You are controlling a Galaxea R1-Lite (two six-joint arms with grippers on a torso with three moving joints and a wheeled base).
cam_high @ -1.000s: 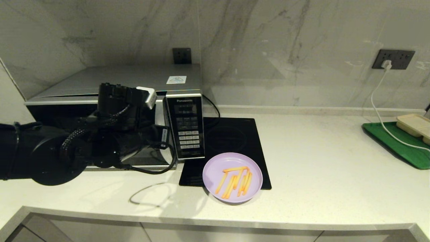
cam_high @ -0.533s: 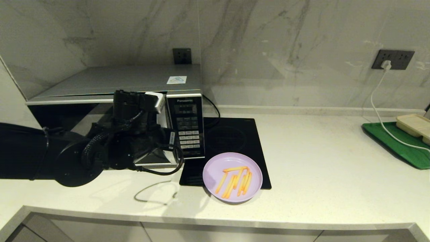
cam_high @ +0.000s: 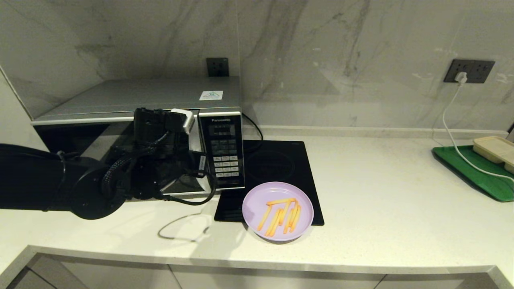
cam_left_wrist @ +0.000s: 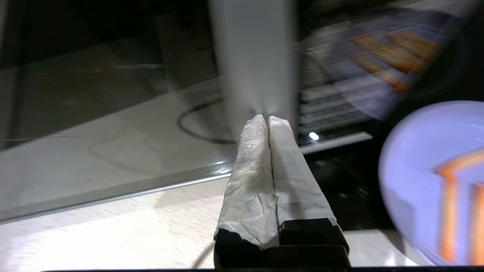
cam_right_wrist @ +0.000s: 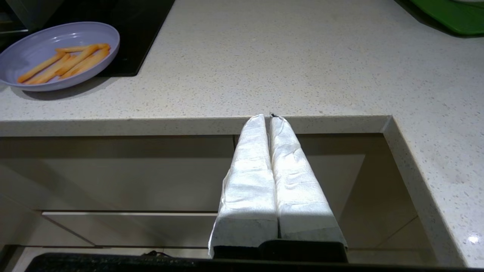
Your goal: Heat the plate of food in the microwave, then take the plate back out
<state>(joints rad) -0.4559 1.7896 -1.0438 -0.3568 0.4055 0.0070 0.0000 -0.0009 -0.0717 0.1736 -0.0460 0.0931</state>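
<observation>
The silver microwave (cam_high: 152,94) stands at the back left with its dark glass door and black keypad panel (cam_high: 223,154). My left arm (cam_high: 156,160) reaches across the door. In the left wrist view the left gripper (cam_left_wrist: 267,119) is shut with nothing in it, its tips against the door's silver upright strip (cam_left_wrist: 253,56) beside the keypad. I cannot tell whether the door is ajar. The lilac plate of fries (cam_high: 278,211) rests on the counter and partly on the hob corner, right of the left gripper. My right gripper (cam_right_wrist: 269,116) is shut and empty below the counter's front edge.
A flat black induction hob (cam_high: 277,164) lies right of the microwave. A green board (cam_high: 474,170) with a beige tray (cam_high: 496,148) sits at the far right, with a white cable (cam_high: 453,120) running to a wall socket. The arm's black cable (cam_high: 192,200) hangs near the door.
The left arm swung right across the microwave door toward the keypad side, then eased slightly back left. The plate and the right gripper have not moved.
</observation>
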